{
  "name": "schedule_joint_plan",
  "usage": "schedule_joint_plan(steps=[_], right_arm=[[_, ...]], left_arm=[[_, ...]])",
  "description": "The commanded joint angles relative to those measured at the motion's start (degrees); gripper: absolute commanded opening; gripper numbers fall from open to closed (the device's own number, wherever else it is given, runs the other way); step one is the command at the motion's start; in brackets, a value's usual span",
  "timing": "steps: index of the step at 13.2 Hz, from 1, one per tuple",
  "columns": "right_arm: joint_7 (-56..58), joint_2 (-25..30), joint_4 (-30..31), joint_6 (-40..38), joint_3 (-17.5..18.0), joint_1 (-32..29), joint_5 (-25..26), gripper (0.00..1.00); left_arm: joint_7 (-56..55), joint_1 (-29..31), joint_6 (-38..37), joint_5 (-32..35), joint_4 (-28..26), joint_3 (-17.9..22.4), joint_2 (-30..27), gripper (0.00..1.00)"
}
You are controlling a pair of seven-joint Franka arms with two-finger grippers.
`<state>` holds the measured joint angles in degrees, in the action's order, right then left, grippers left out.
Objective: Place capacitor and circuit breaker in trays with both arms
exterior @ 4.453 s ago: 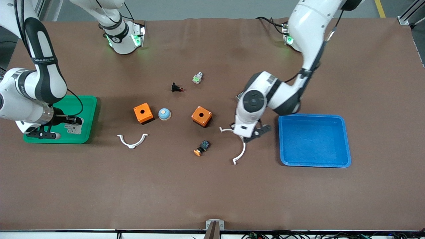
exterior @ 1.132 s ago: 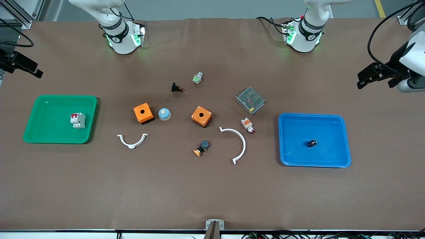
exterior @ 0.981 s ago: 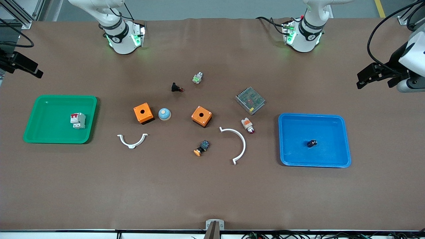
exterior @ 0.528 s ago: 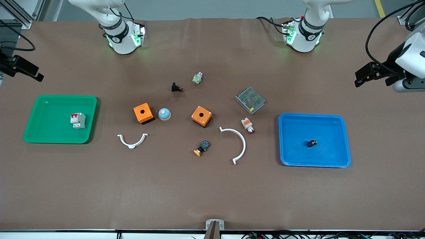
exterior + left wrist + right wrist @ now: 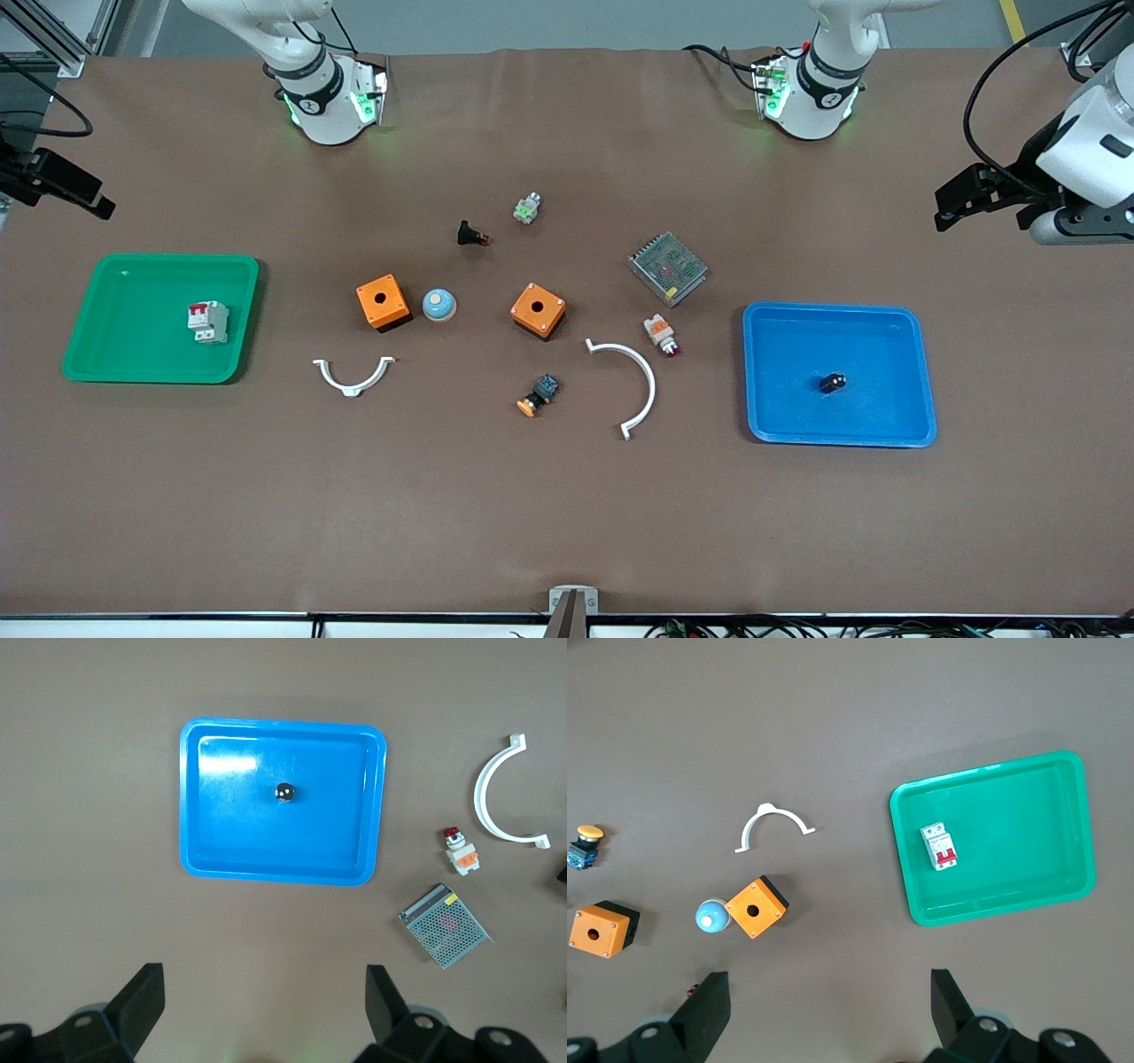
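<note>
The capacitor (image 5: 832,383), a tiny black cylinder, lies in the blue tray (image 5: 921,372); it also shows in the left wrist view (image 5: 285,792) inside that tray (image 5: 189,797). The circuit breaker (image 5: 208,320), white-grey with red levers, lies in the green tray (image 5: 97,354); the right wrist view shows it (image 5: 939,846) in that tray (image 5: 1063,850). My left gripper (image 5: 970,197) is open and empty, high over the table's edge at the left arm's end. My right gripper (image 5: 66,188) is open and empty, high over the right arm's end.
Between the trays lie two orange boxes (image 5: 383,302) (image 5: 538,310), a blue dome (image 5: 438,305), two white curved clips (image 5: 353,377) (image 5: 633,385), a mesh power supply (image 5: 668,268), an indicator lamp (image 5: 661,334), a black push button (image 5: 470,235) and an orange-capped button (image 5: 538,395).
Earlier both arms reached low over the trays and the table's middle; they have since withdrawn high to the table's ends. In the last second the left gripper drifted slightly toward the middle.
</note>
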<state>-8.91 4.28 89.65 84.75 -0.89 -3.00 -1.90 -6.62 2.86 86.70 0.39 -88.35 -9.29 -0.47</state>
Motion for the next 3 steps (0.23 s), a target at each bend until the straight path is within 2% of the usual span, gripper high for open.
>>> schedule_joint_plan(steps=[1, 3], right_arm=[[-0.23, 0.64, 0.61, -0.29, -0.34, -0.25, 0.76, 1.00], [-0.23, 0.64, 0.35, -0.11, -0.52, -0.34, 0.59, 1.00]], left_arm=[[1.53, 0.57, -0.75, -0.74, 1.25, 0.32, -0.32, 1.00], [1.35, 0.66, -0.66, -0.48, 1.78, 0.32, -0.23, 1.00]])
